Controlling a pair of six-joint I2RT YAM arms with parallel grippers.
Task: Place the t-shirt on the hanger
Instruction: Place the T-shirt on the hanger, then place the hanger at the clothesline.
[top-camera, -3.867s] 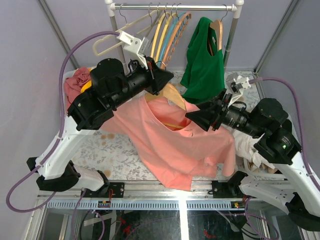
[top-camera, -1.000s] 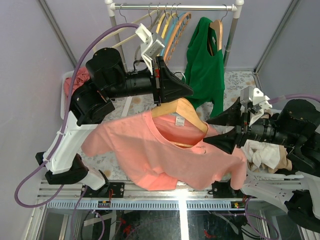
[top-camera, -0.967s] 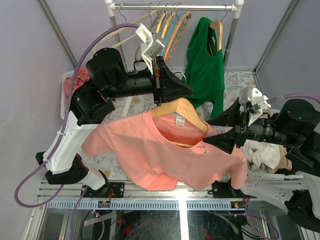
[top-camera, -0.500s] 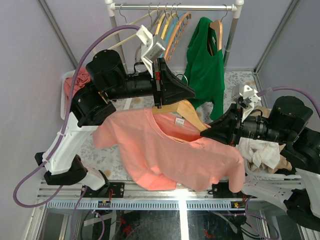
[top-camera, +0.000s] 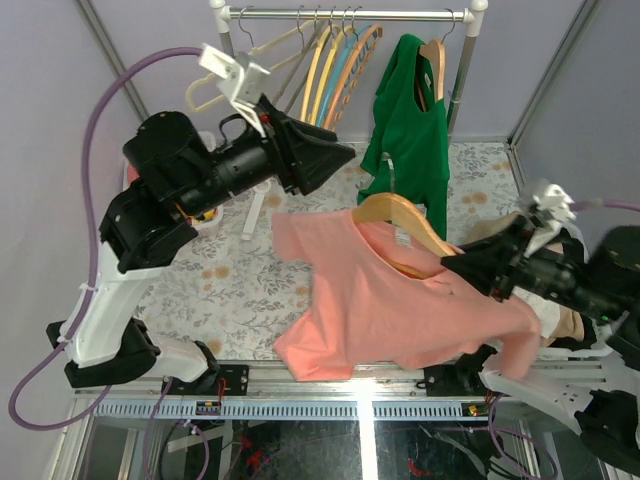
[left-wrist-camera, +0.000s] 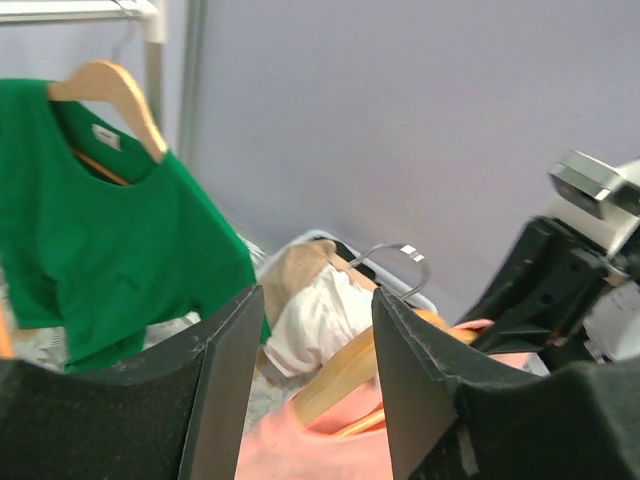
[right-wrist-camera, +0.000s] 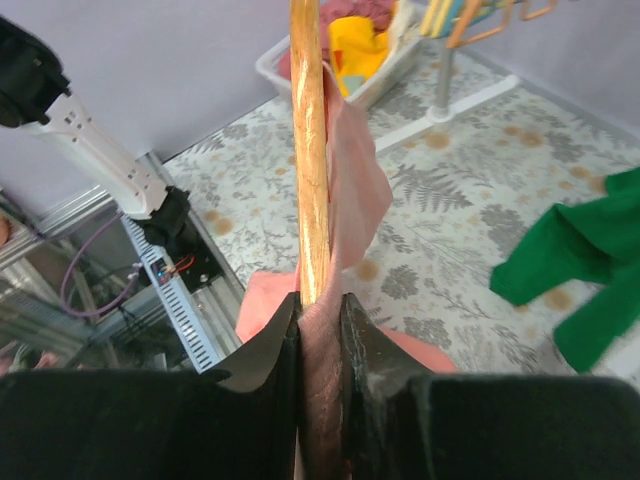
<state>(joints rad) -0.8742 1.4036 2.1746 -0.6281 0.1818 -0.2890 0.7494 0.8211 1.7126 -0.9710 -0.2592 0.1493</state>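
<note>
T-shirt (top-camera: 400, 310) is on the hanger (top-camera: 400, 212); both are up in the air over the near right part of the tabletop (top-camera: 230, 290). The hem droops toward the near edge and one sleeve hangs down by the right arm's base. Right hand (top-camera: 466, 268) carries the lot, with its fingers (right-wrist-camera: 372, 360) closed tight on the hanger's right shoulder end and pink cloth pinched in with the wood. The right wrist view is edge-on: the wood runs straight away from the hand with the shirt draped off one side. The collar sits round the hanger neck with the label showing, and the hook (top-camera: 386, 168) stands free, touching nothing. A pale cloth pile (top-camera: 548, 312) lies on the right side just behind that arm. Left hand (top-camera: 335, 158) is further back and to the left, close to the hanger, with its fingers (left-wrist-camera: 225, 380) partly open and nothing between them. Its wrist camera looks across at the hook and a strip of wood and pink cloth. A white basket (right-wrist-camera: 300, 60) of red and yellow clothes sits at the far left of the tabletop. At the back, a green shirt (top-camera: 410, 110) hangs on its own wooden hanger from the rail (top-camera: 350, 14), with a bunch of thin coloured hangers (top-camera: 335, 60) beside it on the left.
</note>
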